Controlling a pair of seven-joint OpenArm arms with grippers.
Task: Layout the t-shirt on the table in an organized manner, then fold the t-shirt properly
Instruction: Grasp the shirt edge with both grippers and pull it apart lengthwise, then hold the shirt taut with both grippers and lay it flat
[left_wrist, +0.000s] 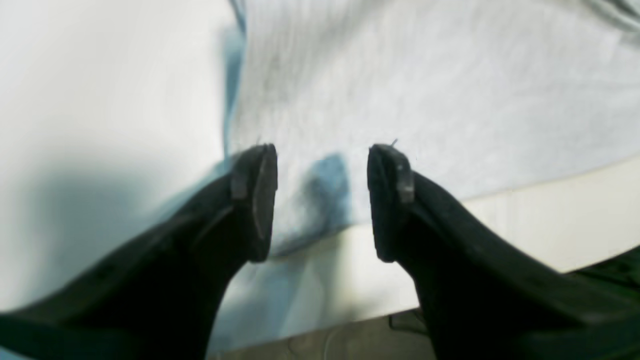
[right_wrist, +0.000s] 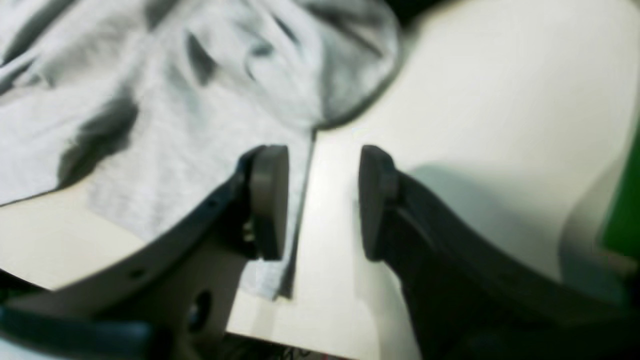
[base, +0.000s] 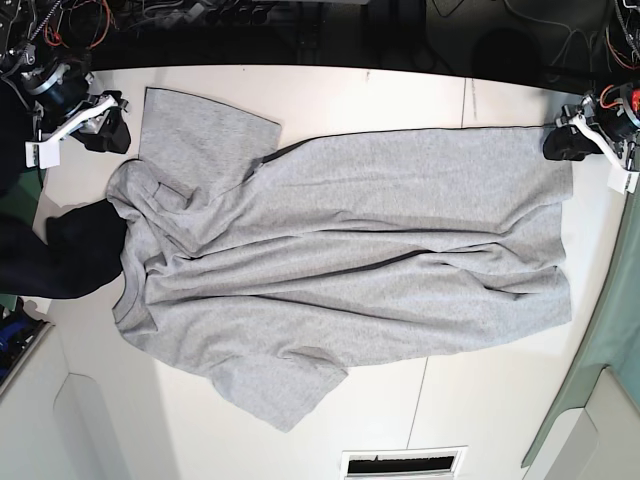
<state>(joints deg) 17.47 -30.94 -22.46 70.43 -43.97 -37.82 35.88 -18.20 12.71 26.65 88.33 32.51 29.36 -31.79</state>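
Both my wrist views are blurred. The t-shirt runs off the top and right edges past my left gripper; weave unreadable. Beyond my right gripper, its folds smear and are cut at top and left. A dark cloth is cropped at the base view's edge, partly under the shirt.

Centre: the t-shirt is covering most of the table — wrinkled, no bare path across.
Far edge: a bare strip is running between both arms.
Near edge: bare patches are lying either side of the lower sleeve.
Base-view left: a dark cloth is blocking the collar side.
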